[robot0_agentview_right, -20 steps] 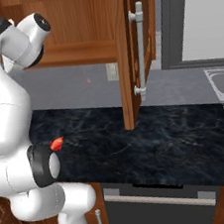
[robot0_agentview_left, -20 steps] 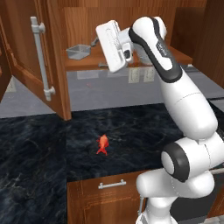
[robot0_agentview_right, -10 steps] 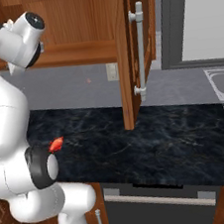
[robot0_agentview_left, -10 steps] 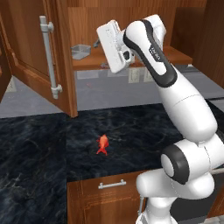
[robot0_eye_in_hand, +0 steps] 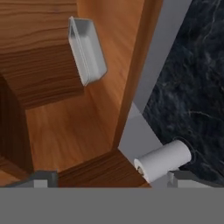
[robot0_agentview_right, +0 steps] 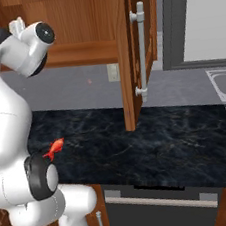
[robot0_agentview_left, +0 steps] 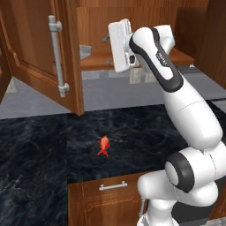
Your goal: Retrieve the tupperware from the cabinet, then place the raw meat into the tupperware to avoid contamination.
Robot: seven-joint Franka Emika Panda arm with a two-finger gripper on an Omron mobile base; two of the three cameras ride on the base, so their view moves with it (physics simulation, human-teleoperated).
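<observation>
The reddish-brown wall cabinet [robot0_agentview_left: 39, 53] stands with both doors open. On its wooden shelf [robot0_eye_in_hand: 65, 131] lies the tupperware [robot0_eye_in_hand: 87, 50], a shallow pale grey tray, also seen as the tupperware [robot0_agentview_left: 86, 50] half behind the left door's edge. My gripper [robot0_eye_in_hand: 111, 180] is open at shelf height, just at the shelf's front edge. Nothing sits between its fingertips [robot0_eye_in_hand: 41, 178], and the tupperware lies well ahead of them, untouched. My white hand [robot0_agentview_left: 120, 44] hangs right of the tupperware. The raw meat [robot0_agentview_left: 103, 145], a small orange-red fish shape, lies on the dark counter; it shows as the meat [robot0_agentview_right: 54, 149] beside my arm.
The left door with its long silver handle [robot0_agentview_left: 57, 57] juts out over the counter [robot0_agentview_left: 39, 150]. The right door [robot0_agentview_right: 128, 57] hangs open too. A low drawer front with a short handle [robot0_agentview_left: 112, 186] is below the counter. A sink [robot0_agentview_right: 224, 82] lies far right.
The left cabinet door's handle edge has swung rightwards, now covering part of the tupperware. My hand has shifted slightly right at shelf height. The meat has not moved.
</observation>
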